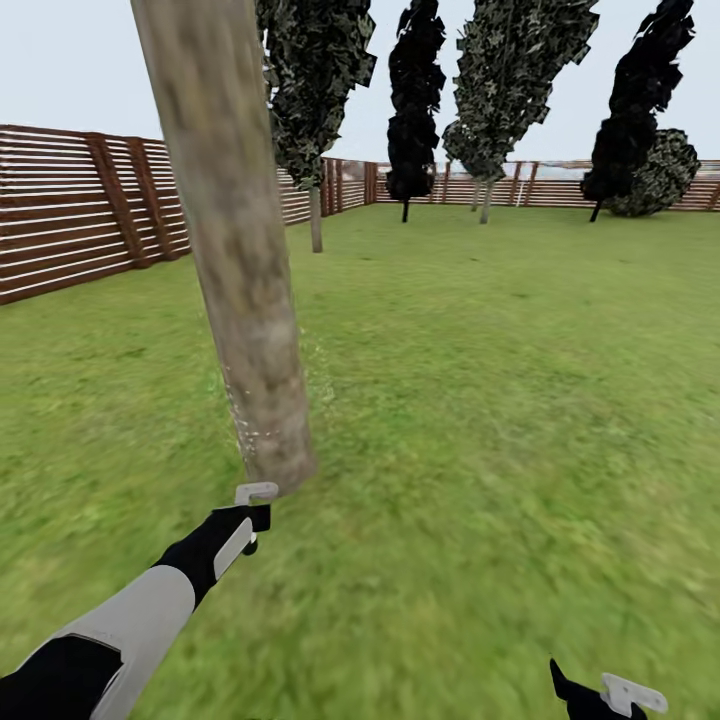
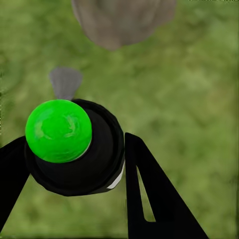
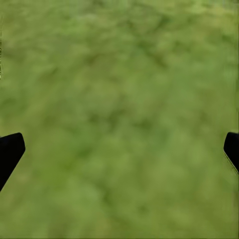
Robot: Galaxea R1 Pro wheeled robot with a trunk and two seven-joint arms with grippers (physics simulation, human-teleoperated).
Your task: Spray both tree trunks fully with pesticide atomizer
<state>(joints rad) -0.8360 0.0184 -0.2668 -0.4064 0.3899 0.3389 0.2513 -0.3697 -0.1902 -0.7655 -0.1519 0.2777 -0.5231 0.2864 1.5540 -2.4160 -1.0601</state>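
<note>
Head view: left gripper (image 1: 254, 517) raised just short of the pale tree trunk (image 1: 235, 250), white pesticide (image 1: 243, 425) specks dotting its base. Left wrist view: fingers (image 2: 154, 199) clamped on the pesticide atomizer (image 2: 74, 149), green-capped, trunk (image 2: 122, 20) just beyond. Right wrist view: right gripper (image 3: 119, 149) spread wide apart over grass (image 3: 119, 99).

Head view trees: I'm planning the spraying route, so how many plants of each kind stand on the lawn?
Pale-trunked trees: 4
All-black trees: 2
Round bushes: 1
Total: 7
</note>
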